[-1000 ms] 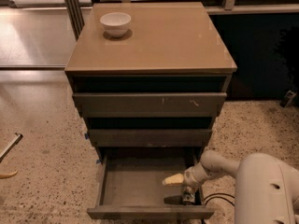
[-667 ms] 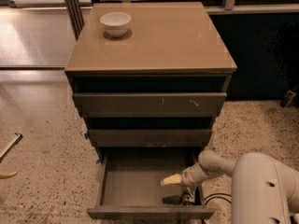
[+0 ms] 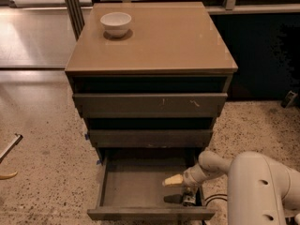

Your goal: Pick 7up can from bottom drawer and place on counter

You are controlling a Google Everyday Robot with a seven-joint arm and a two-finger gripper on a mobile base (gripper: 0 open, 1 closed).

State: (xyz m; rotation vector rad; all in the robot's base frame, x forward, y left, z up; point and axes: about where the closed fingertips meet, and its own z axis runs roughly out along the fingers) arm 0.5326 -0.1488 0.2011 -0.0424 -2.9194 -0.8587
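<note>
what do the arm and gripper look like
The arm is a bulky, smooth off-white shell with rounded joints, tapering toward the wrist. The gripper, inside the bottom drawer, has one cream-yellow finger and one dark finger. A black cable loops beside it.

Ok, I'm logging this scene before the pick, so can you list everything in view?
counter: one, glossy tan-brown, top of the drawer cabinet
white bowl: one, white, on the counter's back-left corner
upper drawers: two, grey-brown fronts, stacked under the counter
bottom drawer: one, dark grey-brown, open, at floor level
7up can: not certain; a small pale-speckled thing at the drawer's right front may be it
stick-like tool: one, silvery-grey, on the floor at far left
floor: speckled beige, around the cabinet
arm: one, white, reaching in from the lower right
gripper: one, cream and dark, inside the bottom drawer's right side
</note>
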